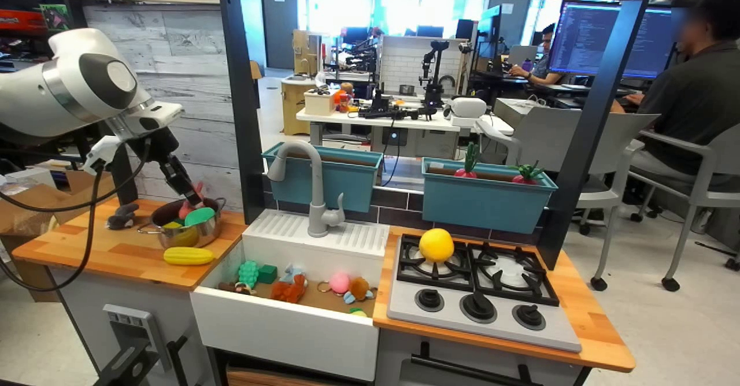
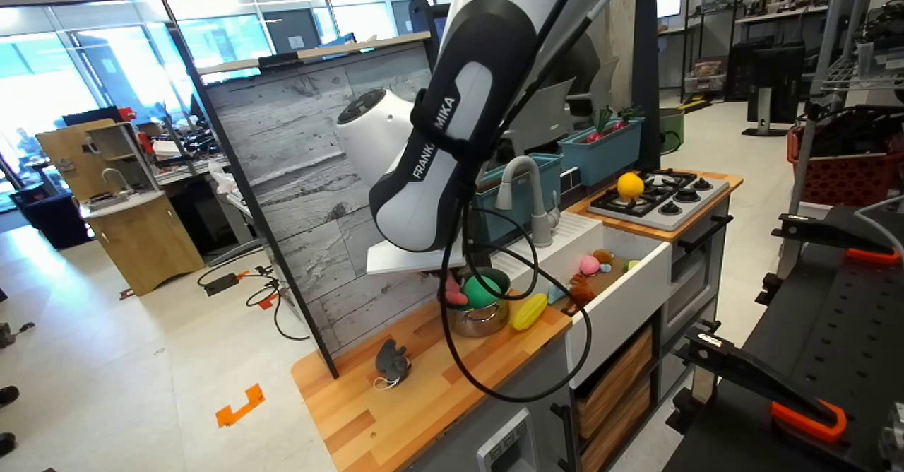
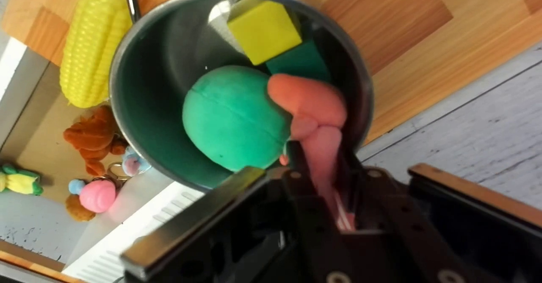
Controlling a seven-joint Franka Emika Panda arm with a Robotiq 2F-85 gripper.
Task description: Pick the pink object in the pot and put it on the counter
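Observation:
The pink object (image 3: 315,103) is a soft coral-pink toy in the metal pot (image 3: 142,117), against a green ball. It also shows in both exterior views (image 1: 185,210) (image 2: 454,292). The pot stands on the wooden counter (image 3: 402,29), seen in both exterior views (image 1: 87,244) (image 2: 381,415). My gripper (image 3: 324,156) reaches down at the pot's rim, with its fingers close on both sides of the pink object's narrow part. It appears shut on it. In an exterior view the fingers (image 1: 195,199) point into the pot; in the other view the arm hides them.
The pot also holds the green ball (image 3: 233,117), a yellow block (image 3: 264,33) and a dark green block (image 3: 300,60). Yellow corn (image 1: 188,256) and a grey toy (image 1: 122,216) lie on the counter. The sink (image 1: 289,328) holds several toys. A wood-pattern wall (image 1: 185,85) stands behind.

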